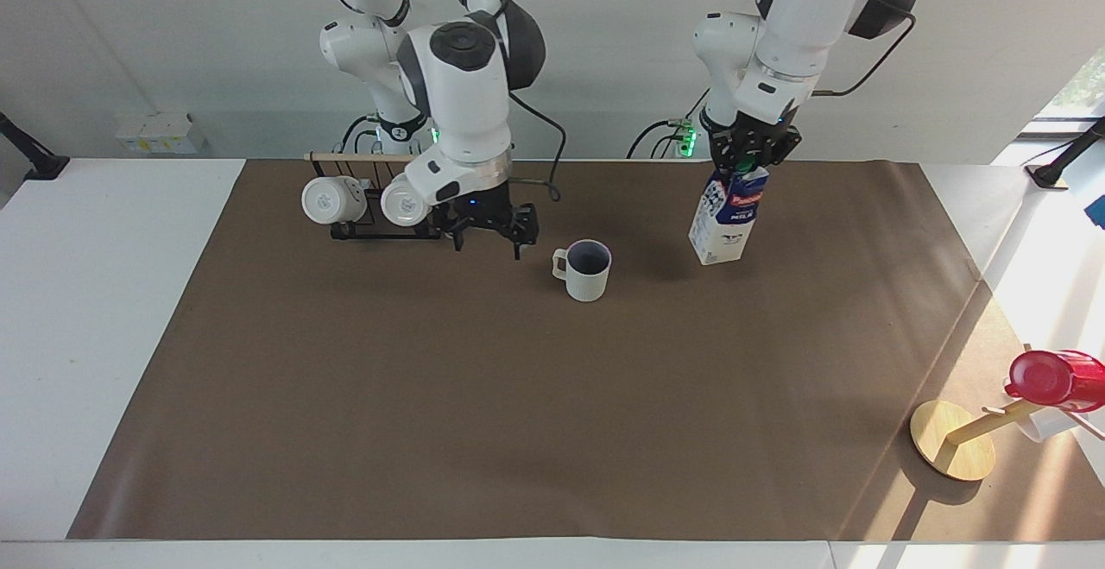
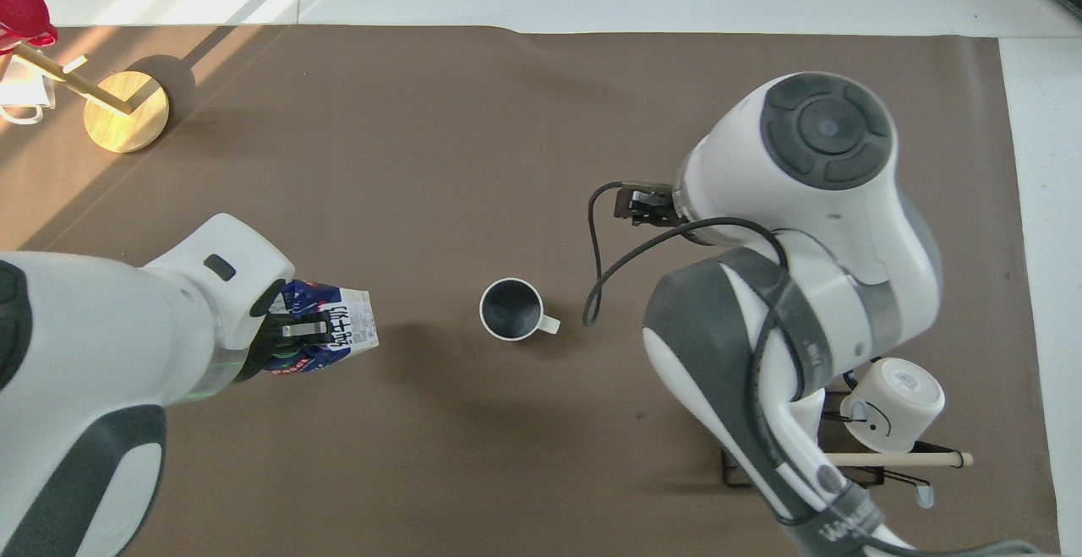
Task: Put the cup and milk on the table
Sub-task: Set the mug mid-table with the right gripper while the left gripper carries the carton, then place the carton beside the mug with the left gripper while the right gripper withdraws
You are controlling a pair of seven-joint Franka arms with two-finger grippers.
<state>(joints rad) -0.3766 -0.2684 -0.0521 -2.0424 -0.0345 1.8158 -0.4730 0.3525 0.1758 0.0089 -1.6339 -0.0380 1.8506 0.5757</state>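
Two arms work over the large white table [image 1: 112, 310] under its wide brown paper sheet [image 1: 518, 414], most of which lies bare from the middle out to the edge away from the robots. By the overhead view's clock, the light grey-white mug with the dark inside [image 1: 588, 269] [image 2: 510, 309] stands upright near the centre, handle toward three o'clock, with free sheet all round it.

The left gripper [image 1: 750, 161] [image 2: 303, 330] is clamped on the top of the tall blue-and-white milk carton [image 1: 728, 222] [image 2: 338, 339], which hangs tilted at about nine o'clock from the mug; whether its base touches the sheet is hard to say.

The right gripper [image 1: 486, 230] has its fingers apart, holds nothing, and hovers between the mug and the black wire rack with the wooden bar [image 1: 380, 228] [image 2: 879, 461] carrying two white mugs [image 1: 371, 199].

Overhead, the right arm covers most of the rack, leaving one white mug showing. At ten o'clock, a round wooden stand [image 1: 952, 452] [image 2: 125, 111] bears a red cup [image 1: 1055, 379] [image 2: 24, 9], cut off by the overhead view's edge.
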